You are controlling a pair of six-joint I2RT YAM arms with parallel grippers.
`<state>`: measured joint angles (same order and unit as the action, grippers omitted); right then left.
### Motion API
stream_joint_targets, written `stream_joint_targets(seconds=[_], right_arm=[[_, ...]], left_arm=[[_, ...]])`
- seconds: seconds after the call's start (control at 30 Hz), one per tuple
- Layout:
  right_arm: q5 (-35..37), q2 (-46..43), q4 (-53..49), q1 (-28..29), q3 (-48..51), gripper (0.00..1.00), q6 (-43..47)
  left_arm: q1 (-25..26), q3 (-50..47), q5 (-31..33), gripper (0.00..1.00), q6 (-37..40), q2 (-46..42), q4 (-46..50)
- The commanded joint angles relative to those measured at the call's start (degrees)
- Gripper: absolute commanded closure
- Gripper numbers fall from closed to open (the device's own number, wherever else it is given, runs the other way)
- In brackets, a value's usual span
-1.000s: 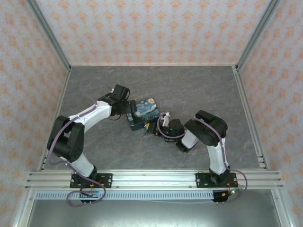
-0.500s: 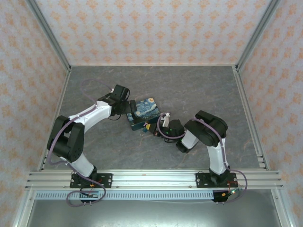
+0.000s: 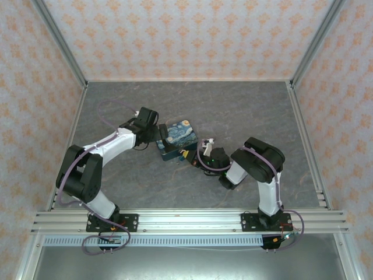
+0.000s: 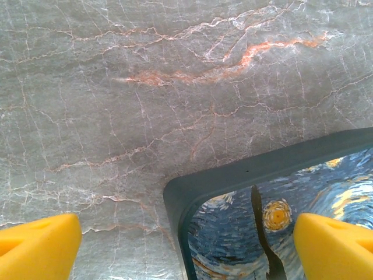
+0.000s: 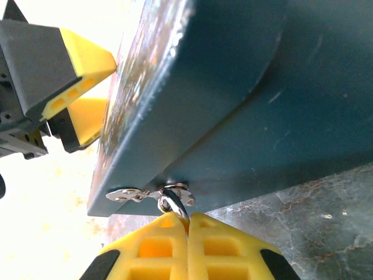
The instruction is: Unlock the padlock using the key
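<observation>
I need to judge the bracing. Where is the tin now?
In the top view the tin lies mid-table between the hands: the open left hand straddles its left corner, the right hand pinches a metal loop at its near latch.

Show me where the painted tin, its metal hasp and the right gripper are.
painted tin (image 4: 276, 214): left wrist view, the yellow sun on its lid.
metal hasp (image 5: 145, 193): right wrist view, the flat plate under the lid's edge.
right gripper (image 5: 187, 224): right wrist view, the seam between its shut yellow fingertips.
</observation>
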<state>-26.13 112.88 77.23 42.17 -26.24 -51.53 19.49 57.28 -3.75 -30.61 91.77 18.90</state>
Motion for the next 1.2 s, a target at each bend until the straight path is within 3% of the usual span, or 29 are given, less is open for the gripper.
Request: stream_joint_targets(seconds=[0.0, 0.33, 0.53, 0.7, 0.9, 1.17], right_arm=[[3.95, -3.36, 3.03, -0.68, 0.53, 0.99, -2.12], [7.63, -8.51, -3.15, -1.65, 4.09, 0.99, -0.37], [8.66, -17.39, -13.20, -1.91, 6.84, 0.99, 3.64], [6.77, -30.81, -37.76, -1.81, 3.62, 0.99, 11.85], [10.43, -47.37, -75.41, -1.48, -3.94, 0.98, 22.45], [10.30, -49.44, -106.84, -1.09, -13.12, 0.98, 24.82]], left_arm=[[0.55, -3.67, 2.01, 0.06, 0.29, 0.22, 6.47], [0.53, -1.81, 3.57, 0.06, 0.32, -0.70, 8.37], [0.73, -2.43, 2.96, 0.05, -1.45, -10.00, 5.71], [0.82, -3.61, 2.79, 0.04, -2.24, -18.86, 5.22], [1.95, -10.31, 2.32, 0.04, -3.48, -31.46, 1.97], [2.47, -21.93, 3.69, 0.04, -8.32, -44.50, -0.76]])
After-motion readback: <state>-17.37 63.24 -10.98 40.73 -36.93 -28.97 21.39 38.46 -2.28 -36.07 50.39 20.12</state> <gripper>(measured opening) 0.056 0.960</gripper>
